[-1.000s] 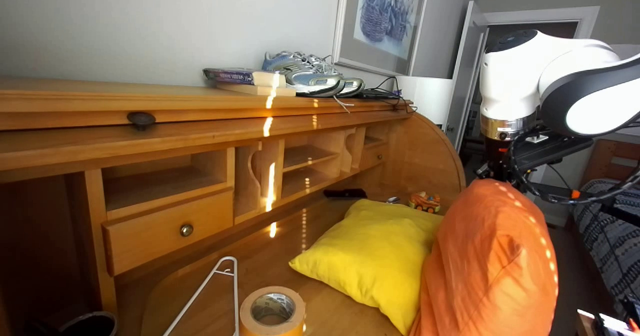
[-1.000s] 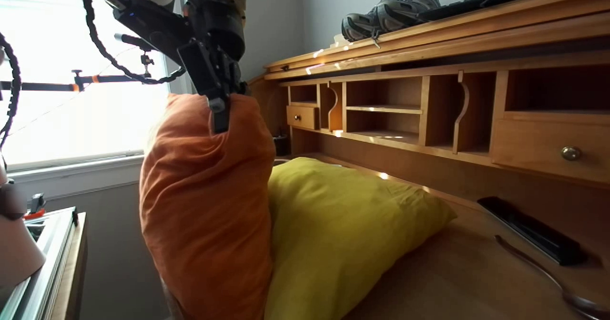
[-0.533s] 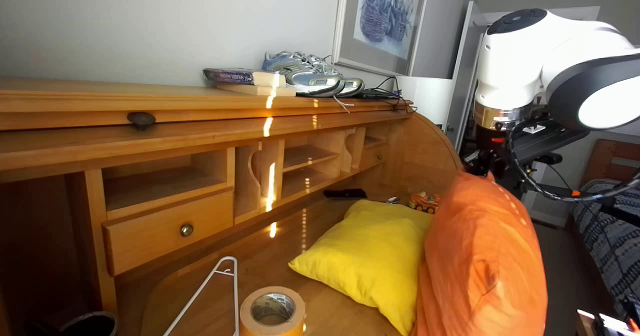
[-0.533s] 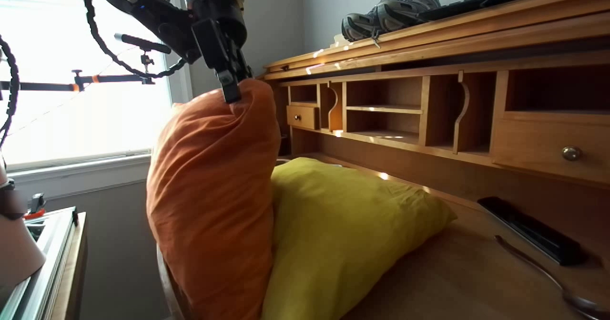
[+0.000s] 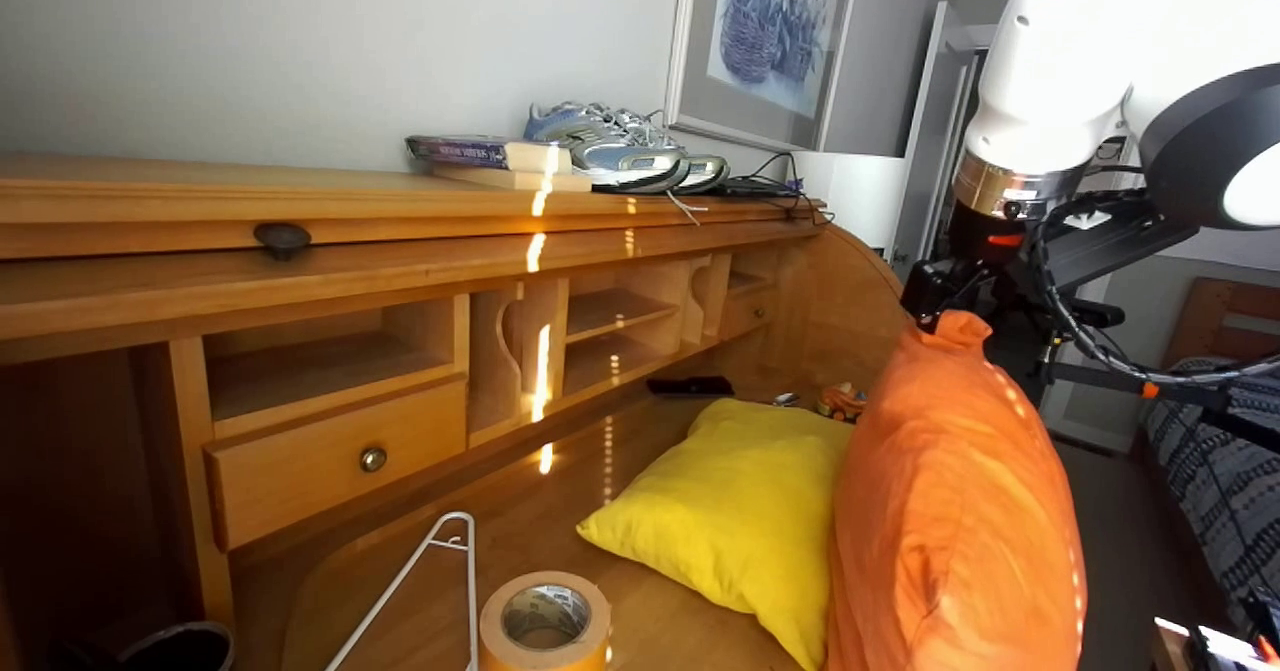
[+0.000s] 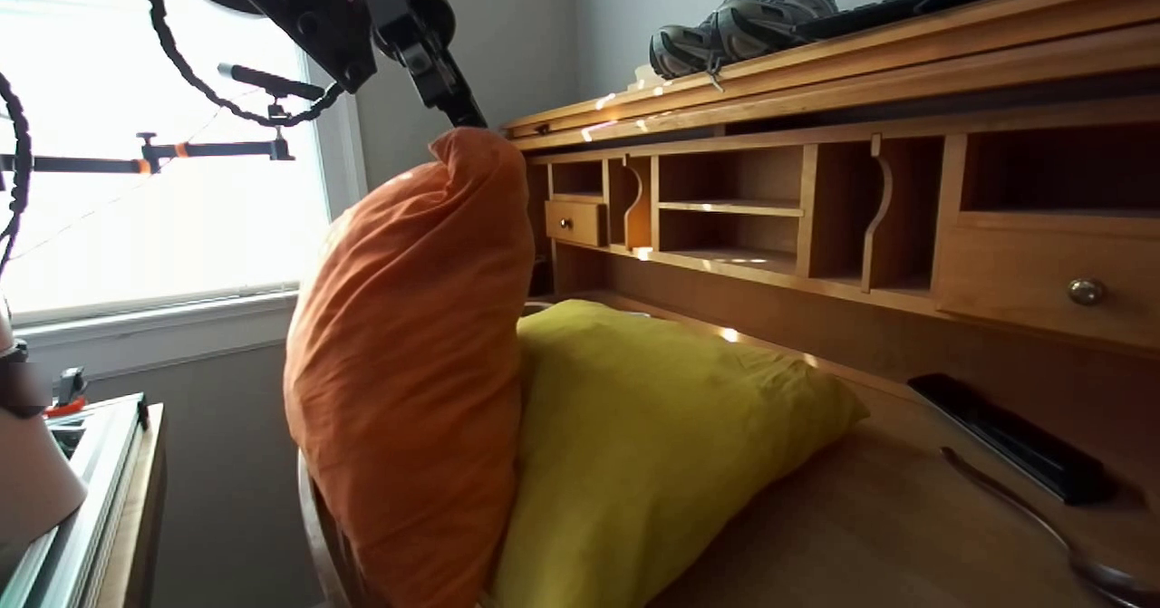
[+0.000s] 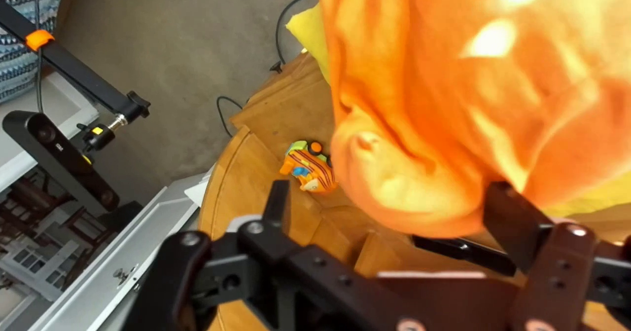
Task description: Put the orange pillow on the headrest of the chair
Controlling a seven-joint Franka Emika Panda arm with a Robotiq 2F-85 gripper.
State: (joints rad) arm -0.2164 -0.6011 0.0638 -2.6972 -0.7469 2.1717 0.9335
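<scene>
At top of orange pillow (image 5: 955,491) — gripper (image 7: 388,185) w/ jaws wide apart, gap visible only in wrist cam.

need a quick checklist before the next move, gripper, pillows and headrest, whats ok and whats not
1. The gripper is open: ok; its jaws stand wide apart in the wrist view.
2. No finger touches the orange pillow: cannot tell; one overlaps the fabric in the wrist view.
3. The orange pillow is standing on edge: ok, in both exterior views.
4. The headrest is in full view: not ok; only a strip of wood, probably it, shows in an exterior view.
5. The orange pillow rests on it: cannot tell; any contact is hidden.
6. The yellow pillow is clear: not ok; the two pillows appear to meet.
</scene>
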